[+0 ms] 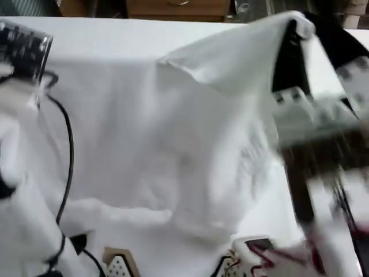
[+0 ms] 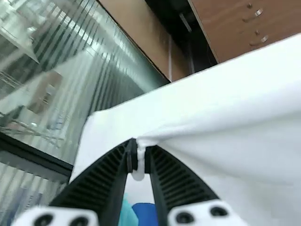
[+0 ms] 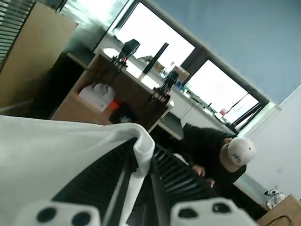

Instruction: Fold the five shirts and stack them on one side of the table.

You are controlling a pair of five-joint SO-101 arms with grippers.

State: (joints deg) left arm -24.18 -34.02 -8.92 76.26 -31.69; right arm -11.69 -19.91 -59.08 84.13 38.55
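High view takes in the white table (image 1: 115,34), almost wholly covered by one white shirt (image 1: 190,144) spread from the 9 o'clock side across to 3 o'clock. The cloth lies mostly flat, but its corner at about 1 o'clock is hoisted clear of the table into a peaked flap, and I judge that a side is being lifted so it can be carried across the body as a fold. The right arm (image 1: 311,133) stands under that flap at 2 to 3 o'clock, and the left arm (image 1: 17,173) rises along the 9 o'clock edge. The right gripper (image 3: 143,153) is clamped on a rolled edge of the cloth, which drapes over one jaw. The left gripper (image 2: 139,150) is likewise pinched tight on a small tuck of the hem, with the fabric stretched taut away from it. Two held points would keep the edge straight as it travels. A black cable (image 1: 69,150) trails down the left arm across the cloth near 8 o'clock, where it might snag.
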